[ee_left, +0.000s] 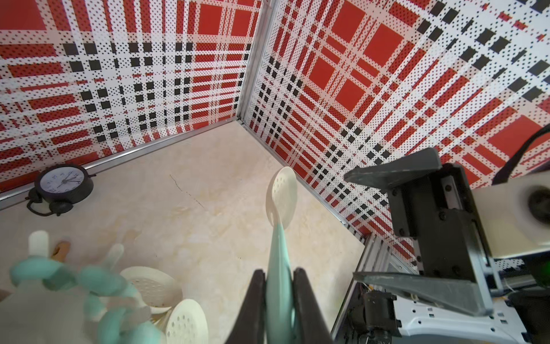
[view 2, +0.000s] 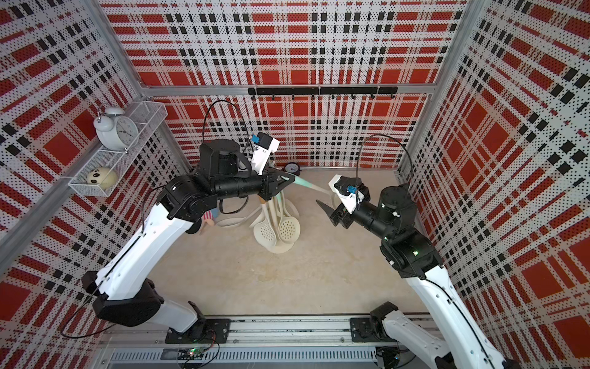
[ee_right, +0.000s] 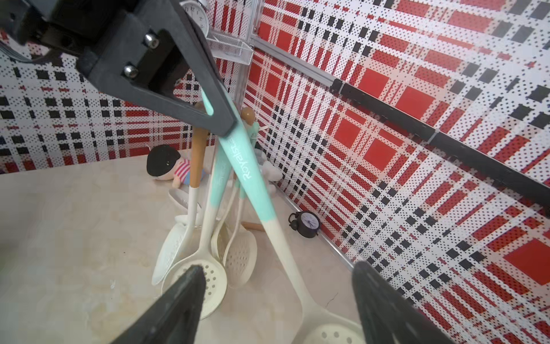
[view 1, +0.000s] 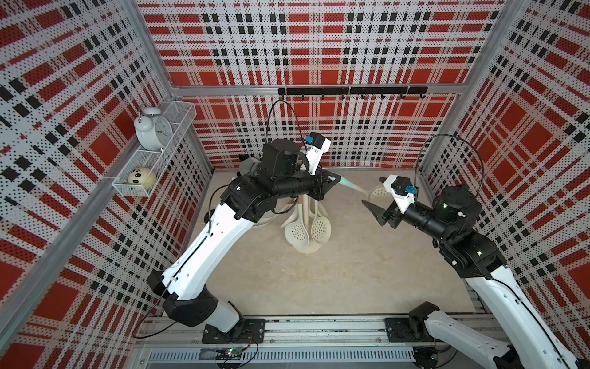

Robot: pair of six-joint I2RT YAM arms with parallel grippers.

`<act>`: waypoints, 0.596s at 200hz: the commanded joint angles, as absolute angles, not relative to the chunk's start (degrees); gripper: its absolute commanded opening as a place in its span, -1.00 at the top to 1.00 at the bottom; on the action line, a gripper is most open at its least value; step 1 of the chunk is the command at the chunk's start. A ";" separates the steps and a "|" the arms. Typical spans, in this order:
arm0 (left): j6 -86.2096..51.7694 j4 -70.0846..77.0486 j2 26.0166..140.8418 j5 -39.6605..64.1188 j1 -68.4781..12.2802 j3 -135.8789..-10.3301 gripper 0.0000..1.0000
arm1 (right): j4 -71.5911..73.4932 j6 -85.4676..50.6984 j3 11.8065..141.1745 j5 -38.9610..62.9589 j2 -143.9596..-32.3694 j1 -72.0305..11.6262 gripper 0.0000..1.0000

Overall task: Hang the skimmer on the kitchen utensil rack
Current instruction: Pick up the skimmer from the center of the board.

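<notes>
Skimmer [ee_left: 282,196] in left tool [ee_left: 279,277], handle lettering [ee_right: 241,160] legible from right wrist

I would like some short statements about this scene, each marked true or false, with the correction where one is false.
1. The left gripper is shut on the skimmer at its mint handle. True.
2. The right gripper clamps the skimmer too. False: its jaws stand open.
3. The kitchen utensil rack is bare. False: several other utensils hang on it.
4. The black hook rail carries nothing. True.
</notes>
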State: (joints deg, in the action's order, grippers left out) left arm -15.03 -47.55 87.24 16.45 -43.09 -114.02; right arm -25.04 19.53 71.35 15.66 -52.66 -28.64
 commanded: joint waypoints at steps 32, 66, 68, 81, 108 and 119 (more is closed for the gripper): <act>-12.97 -49.14 87.47 20.17 -42.80 -118.32 1.00 | -25.96 26.65 72.13 3.90 -57.39 -36.57 -0.48; -12.18 -50.68 87.71 20.65 -42.80 -118.74 1.00 | -23.02 27.13 71.89 3.25 -58.49 -36.97 -0.28; -12.16 -50.75 87.71 20.63 -42.80 -118.74 1.00 | -22.85 27.09 71.89 3.25 -58.46 -37.04 -0.26; -11.98 -51.05 87.76 20.74 -42.93 -118.70 1.00 | -21.82 26.99 71.46 3.35 -58.35 -37.12 -0.16; -11.87 -51.15 87.85 21.19 -43.32 -118.73 1.00 | -19.40 26.33 70.09 4.28 -57.74 -37.49 -0.13; -11.82 -51.15 88.08 21.44 -43.41 -118.77 1.00 | -18.89 25.53 69.93 5.69 -57.92 -37.76 -0.10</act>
